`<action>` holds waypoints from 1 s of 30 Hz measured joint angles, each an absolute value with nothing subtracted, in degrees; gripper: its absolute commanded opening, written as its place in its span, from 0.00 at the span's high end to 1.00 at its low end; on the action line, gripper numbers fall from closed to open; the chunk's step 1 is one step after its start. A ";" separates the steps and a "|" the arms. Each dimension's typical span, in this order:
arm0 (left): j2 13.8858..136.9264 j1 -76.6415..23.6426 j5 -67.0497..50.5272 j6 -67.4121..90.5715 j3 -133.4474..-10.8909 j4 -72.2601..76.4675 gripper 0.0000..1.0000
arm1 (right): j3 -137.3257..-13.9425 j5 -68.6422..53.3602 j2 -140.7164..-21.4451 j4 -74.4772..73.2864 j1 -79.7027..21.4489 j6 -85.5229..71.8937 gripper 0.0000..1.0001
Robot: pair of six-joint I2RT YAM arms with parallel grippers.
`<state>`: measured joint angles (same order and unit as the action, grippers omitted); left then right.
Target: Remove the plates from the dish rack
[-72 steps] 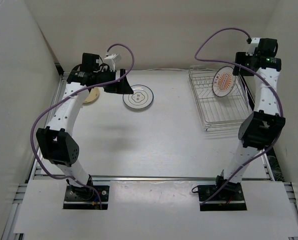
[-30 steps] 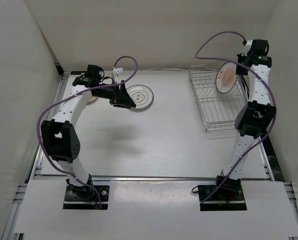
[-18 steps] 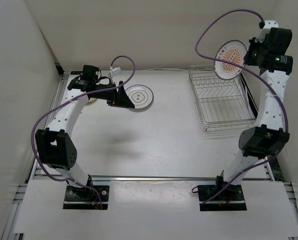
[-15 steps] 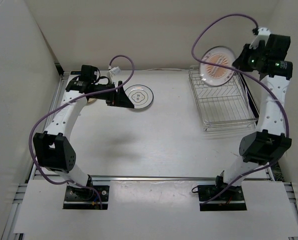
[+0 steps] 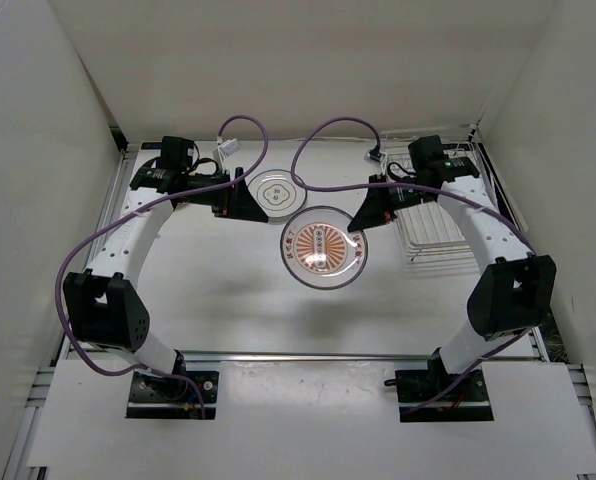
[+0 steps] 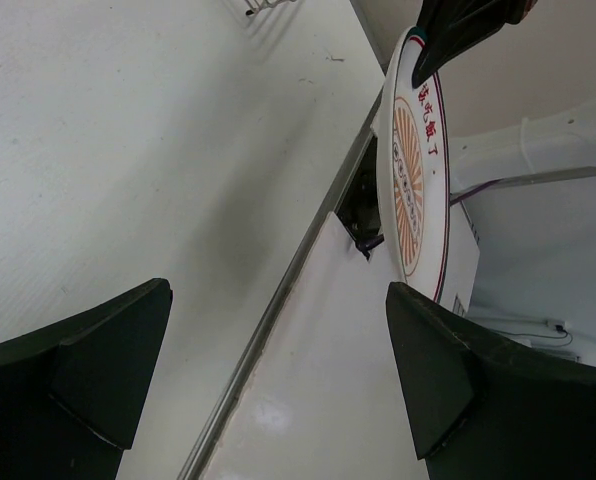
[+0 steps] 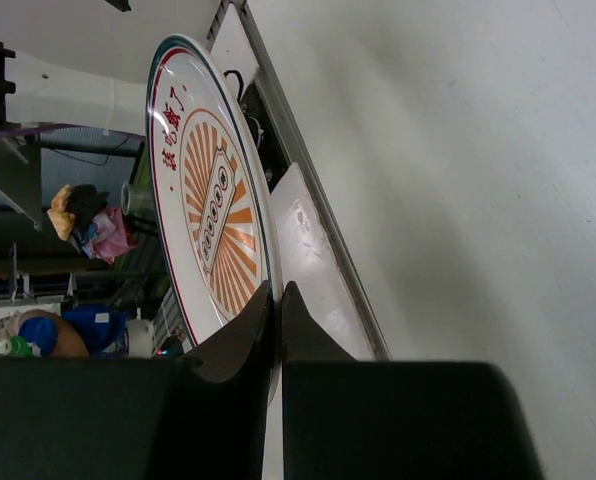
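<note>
The right gripper (image 5: 358, 220) is pinched shut on the rim of the plate with the orange-red centre (image 5: 323, 248). Its wrist view shows both fingers (image 7: 263, 335) pressed together over the plate's edge. From that gripper the plate reaches out toward the left and the near side, over the middle of the counter (image 5: 228, 290). It lies face up and roughly level, and I judge it to be lifted clear of the surface (it looks larger than its neighbour, so it is closer to the camera).

The coming move should be a handover to the open left gripper, which waits just past the plate's far-left edge. The plain-rimmed plate (image 5: 278, 192) lies flat there, and from above the two rims sit very near each other.

The left gripper (image 5: 240, 197) hangs wide open with nothing in it, just beside the plain-rimmed plate on its left. It is nearer the carried plate than that one. The dish rack (image 5: 433, 228) sits off to the right, partly behind the right arm, and no plate shows in the part I can see.
</note>
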<state>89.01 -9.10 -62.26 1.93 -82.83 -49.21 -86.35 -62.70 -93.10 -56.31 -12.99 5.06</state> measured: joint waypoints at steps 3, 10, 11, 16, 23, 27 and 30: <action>89.01 -9.10 -62.30 1.93 -82.83 -49.23 0.00 | -86.80 -63.88 -93.67 -56.38 -12.34 5.13 1.00; 89.19 -9.10 -62.46 1.93 -82.74 -49.28 0.00 | -95.11 -64.60 -103.44 -54.92 -14.17 4.75 1.00; 89.41 -9.10 -62.48 1.93 -82.76 -49.28 0.00 | -96.12 -64.62 -104.73 -54.65 -14.90 4.64 1.00; 91.35 -9.10 -62.67 1.93 -82.74 -49.28 0.04 | -101.41 -64.73 -110.43 -53.43 -19.16 3.31 1.00; 93.93 -9.10 -63.11 1.87 -82.74 -49.32 0.43 | -106.76 -65.34 -114.76 -51.07 -21.85 0.73 1.00; 95.15 -9.10 -63.61 1.96 -82.74 -49.32 0.70 | -107.59 -65.58 -115.77 -50.06 -22.26 0.05 1.00; 95.37 -9.10 -63.70 2.24 -82.74 -49.36 0.80 | -107.59 -65.34 -116.33 -49.78 -22.31 -0.12 1.00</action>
